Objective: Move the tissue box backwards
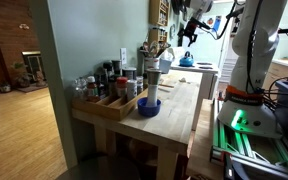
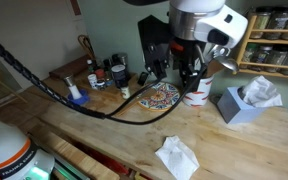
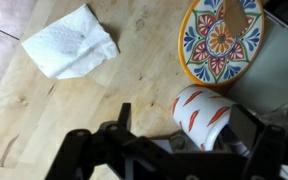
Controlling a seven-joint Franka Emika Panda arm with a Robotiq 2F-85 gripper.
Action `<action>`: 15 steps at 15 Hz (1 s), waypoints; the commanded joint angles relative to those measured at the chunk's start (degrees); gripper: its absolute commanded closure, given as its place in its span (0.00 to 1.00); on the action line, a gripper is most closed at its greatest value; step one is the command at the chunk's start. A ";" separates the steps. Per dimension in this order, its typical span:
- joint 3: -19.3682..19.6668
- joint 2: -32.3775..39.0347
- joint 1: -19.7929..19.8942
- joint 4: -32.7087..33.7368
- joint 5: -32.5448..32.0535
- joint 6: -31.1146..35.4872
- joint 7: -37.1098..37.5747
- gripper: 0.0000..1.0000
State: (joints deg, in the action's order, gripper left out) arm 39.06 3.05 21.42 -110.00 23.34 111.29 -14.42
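Blue-grey tissue box (image 2: 240, 106) on wooden table (image 2: 114, 140), end effector (image 2: 181, 75) spread apart nearby

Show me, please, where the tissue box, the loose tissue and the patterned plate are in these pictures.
tissue box (image 2: 234, 107), in an exterior view, on its blue front side.
loose tissue (image 3: 69, 42), in the wrist view, on the middle of the sheet.
patterned plate (image 3: 219, 42), in the wrist view, on its flowered centre.

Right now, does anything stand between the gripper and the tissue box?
Yes. An orange-striped cup stands just below the gripper, on the way to the tissue box. Nothing else visible lies between them.
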 commanded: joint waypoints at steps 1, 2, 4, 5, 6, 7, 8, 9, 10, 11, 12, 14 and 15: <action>-2.37 1.30 3.29 0.68 0.33 -0.13 -0.40 0.00; -2.69 1.58 3.70 0.71 0.30 -0.12 -0.46 0.00; -3.49 1.13 3.65 0.76 0.29 -0.15 -0.36 0.00; -3.80 0.88 3.60 0.80 0.28 -0.16 -0.27 0.00; -3.90 0.82 3.60 0.84 0.28 -0.16 -0.28 0.00; -3.89 0.80 3.61 0.83 0.28 -0.16 -0.28 0.00; -3.89 0.78 3.61 0.84 0.28 -0.16 -0.28 0.00; -3.77 1.97 3.90 2.03 0.96 -1.47 -0.20 0.00; -3.89 3.18 4.44 3.06 3.20 -0.96 -1.12 0.00; -4.01 5.45 5.45 5.06 5.42 -1.43 -0.76 0.00; -4.16 7.58 6.62 6.91 7.89 -1.65 -0.77 0.00; -5.03 11.53 9.45 10.65 13.14 -2.25 -1.64 0.00; -5.62 13.96 11.30 12.99 15.46 -3.19 -1.63 0.00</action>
State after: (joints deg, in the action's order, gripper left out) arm 35.30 9.17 27.34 -104.41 31.99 111.14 -14.92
